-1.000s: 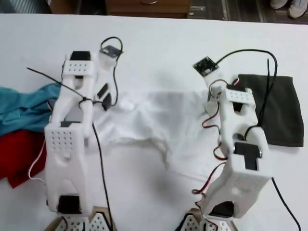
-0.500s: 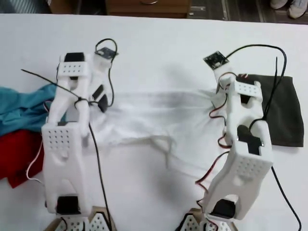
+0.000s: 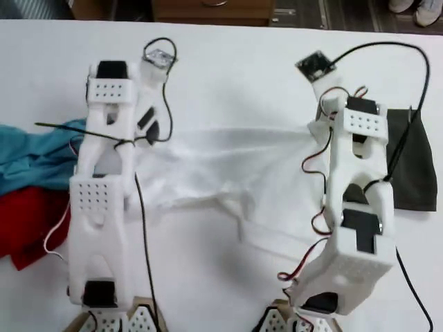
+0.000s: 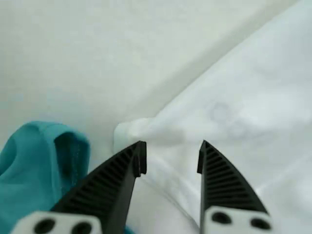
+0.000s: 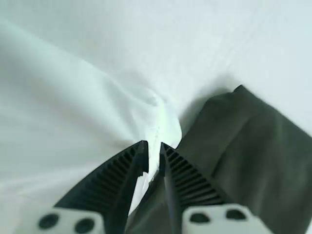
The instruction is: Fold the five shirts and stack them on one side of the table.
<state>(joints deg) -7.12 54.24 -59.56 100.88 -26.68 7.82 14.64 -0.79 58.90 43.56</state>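
Observation:
A white shirt [image 3: 228,166] lies stretched across the middle of the table between the two arms. My right gripper [image 5: 153,146] is shut on a pinched corner of this white shirt [image 5: 156,122], right at the edge of the folded dark shirt [image 5: 243,146]. My left gripper [image 4: 170,148] is open over the opposite end of the white shirt [image 4: 243,87]; the fabric's corner lies just past its fingertips [image 4: 139,156]. In the high view the left gripper [image 3: 151,130] sits at the shirt's left end.
A teal shirt [image 3: 34,152] and a red shirt [image 3: 24,221] lie crumpled at the table's left edge. The teal shirt [image 4: 44,156] is close beside the left gripper. The dark shirt [image 3: 415,166] lies folded at the right, partly under the right arm.
Both arms have moved toward the far side of the table. The right gripper has pulled its corner to the right, and the white shirt is drawn out flatter and wider.

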